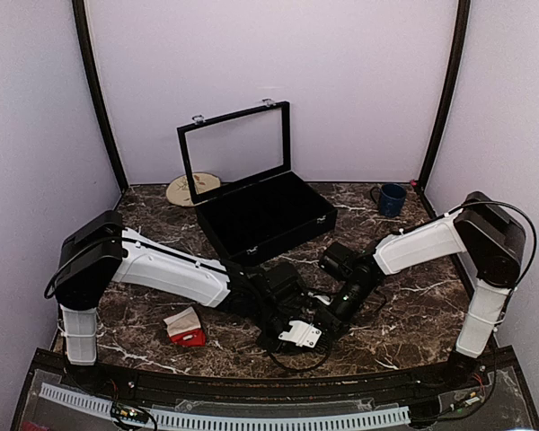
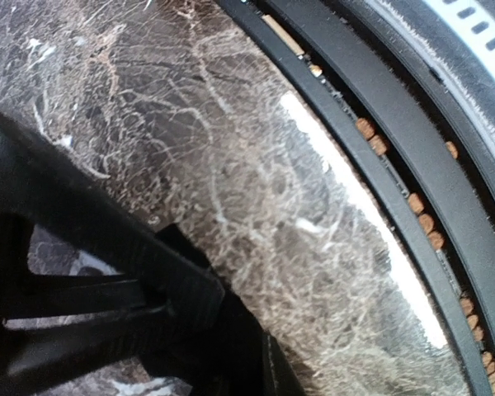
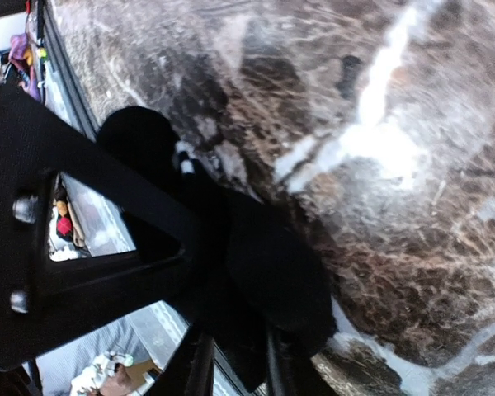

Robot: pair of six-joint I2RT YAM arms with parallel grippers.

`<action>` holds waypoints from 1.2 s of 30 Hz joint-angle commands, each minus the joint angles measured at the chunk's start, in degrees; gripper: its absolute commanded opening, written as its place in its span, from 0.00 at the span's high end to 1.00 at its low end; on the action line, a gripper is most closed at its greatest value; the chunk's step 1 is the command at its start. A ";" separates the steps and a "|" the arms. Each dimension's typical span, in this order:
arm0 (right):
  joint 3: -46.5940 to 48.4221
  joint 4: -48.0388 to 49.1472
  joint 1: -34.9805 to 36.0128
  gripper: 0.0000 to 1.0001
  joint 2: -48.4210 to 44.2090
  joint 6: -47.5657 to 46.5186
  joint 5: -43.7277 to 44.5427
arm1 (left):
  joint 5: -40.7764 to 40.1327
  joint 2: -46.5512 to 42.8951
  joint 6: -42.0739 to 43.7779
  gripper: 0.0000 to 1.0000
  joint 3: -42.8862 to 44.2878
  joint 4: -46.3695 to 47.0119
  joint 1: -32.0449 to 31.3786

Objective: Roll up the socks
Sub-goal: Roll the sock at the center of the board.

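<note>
Your black socks (image 1: 187, 328) bunched on the desk (image 1: 413, 305), mid-front, left end effector (image 1: 289, 328) and right end effector (image 1: 329, 316) low together mid-front, at the socks, spread or pinched you cannot tell

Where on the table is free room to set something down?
Bare marble: near right, between the right arm and the front edge, and far left, between the round mat and the left arm. Crowded: in front of the black case, where both arms meet near the socks.
</note>
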 commanded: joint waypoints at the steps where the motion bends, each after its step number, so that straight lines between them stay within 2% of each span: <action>1: 0.64 -2.02 -0.98 0.75 1.99 -1.12 8.56 | 6.49 5.85 -1.96 0.89 -0.17 -15.78 -0.44; 7: 0.03 -2.82 -1.67 0.70 0.36 -1.42 9.72 | 9.91 7.62 -3.54 0.89 4.16 -21.10 1.88; 26: -3.75 -2.03 -6.28 0.65 -7.06 -0.55 14.67 | 15.85 9.80 -8.45 0.91 7.70 -25.26 7.89; 32: -5.83 -0.09 -6.28 0.64 -12.19 0.74 22.29 | 17.63 11.17 -8.94 0.90 9.18 -26.21 8.39; 36: -9.24 2.64 -5.65 0.64 -18.73 4.06 28.79 | 18.77 12.17 -9.35 0.90 9.84 -26.65 8.68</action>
